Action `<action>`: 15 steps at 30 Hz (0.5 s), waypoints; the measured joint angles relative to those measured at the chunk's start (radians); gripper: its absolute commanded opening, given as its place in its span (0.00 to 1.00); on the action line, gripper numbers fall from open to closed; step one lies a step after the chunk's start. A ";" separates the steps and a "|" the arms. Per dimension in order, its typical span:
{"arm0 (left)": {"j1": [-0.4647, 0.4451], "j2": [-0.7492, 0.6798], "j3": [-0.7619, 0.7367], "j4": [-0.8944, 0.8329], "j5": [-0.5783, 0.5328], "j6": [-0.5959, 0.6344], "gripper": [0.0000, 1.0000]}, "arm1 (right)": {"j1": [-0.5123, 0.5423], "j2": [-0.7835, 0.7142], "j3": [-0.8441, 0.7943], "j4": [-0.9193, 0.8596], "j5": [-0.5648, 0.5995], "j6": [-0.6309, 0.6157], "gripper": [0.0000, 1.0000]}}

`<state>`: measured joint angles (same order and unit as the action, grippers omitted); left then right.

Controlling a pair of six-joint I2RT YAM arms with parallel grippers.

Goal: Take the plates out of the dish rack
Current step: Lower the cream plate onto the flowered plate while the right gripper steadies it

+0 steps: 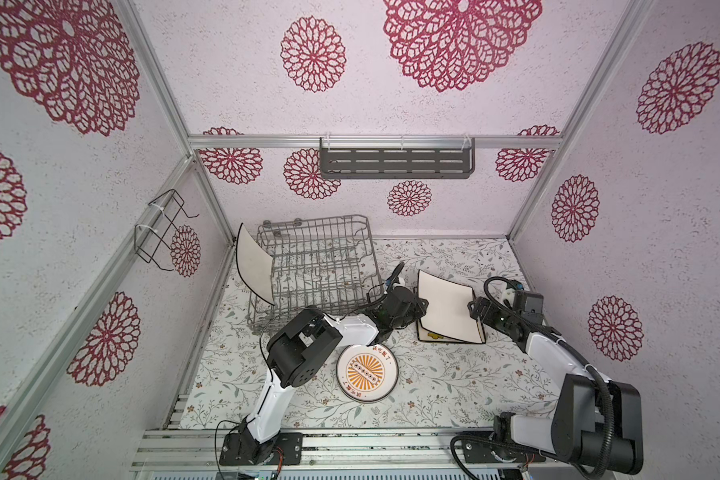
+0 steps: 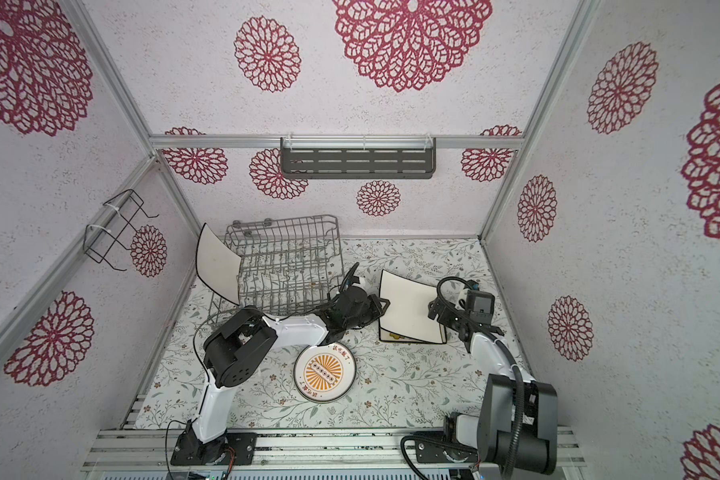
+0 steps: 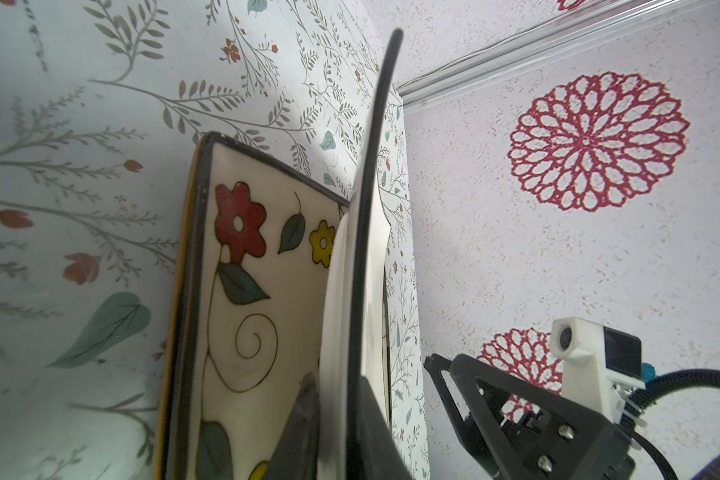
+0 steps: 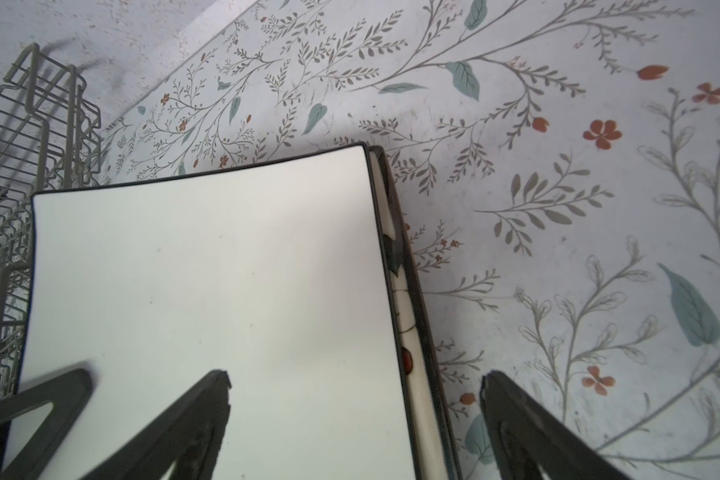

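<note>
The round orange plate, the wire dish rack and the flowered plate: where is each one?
Round orange plate [image 1: 367, 371]: in a top view, sunburst centre.
Dish rack [image 1: 312, 232]: in a top view, far wall.
Flowered plate [image 3: 283, 299]: left wrist view, cream face.

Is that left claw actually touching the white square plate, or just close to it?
Touching. The left wrist view shows the left gripper clamped on the white square plate, one finger pressed against each face just inside its black rim.

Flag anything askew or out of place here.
A white plate leans tilted at the rack's left end, not upright between tines. A second white plate, pinched by the left gripper, hangs slanted over the flowered plate.
</note>
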<state>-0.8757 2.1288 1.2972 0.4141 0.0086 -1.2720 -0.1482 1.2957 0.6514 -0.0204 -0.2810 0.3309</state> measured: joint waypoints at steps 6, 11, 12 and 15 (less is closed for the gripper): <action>0.001 0.001 0.000 -0.040 0.009 0.004 0.20 | 0.000 0.063 0.030 0.011 -0.009 -0.008 0.96; 0.002 0.009 0.000 -0.050 0.016 0.006 0.22 | 0.000 0.101 0.055 0.023 -0.011 -0.016 0.95; 0.002 0.009 0.000 -0.055 0.018 0.007 0.22 | 0.000 0.111 0.060 0.024 -0.011 -0.017 0.94; 0.002 0.010 0.000 -0.079 0.023 0.016 0.23 | 0.000 0.138 0.076 0.026 -0.013 -0.024 0.94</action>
<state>-0.8742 2.1387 1.2976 0.3355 0.0319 -1.2556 -0.1482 1.4334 0.7273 0.0051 -0.2935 0.3073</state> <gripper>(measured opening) 0.222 0.940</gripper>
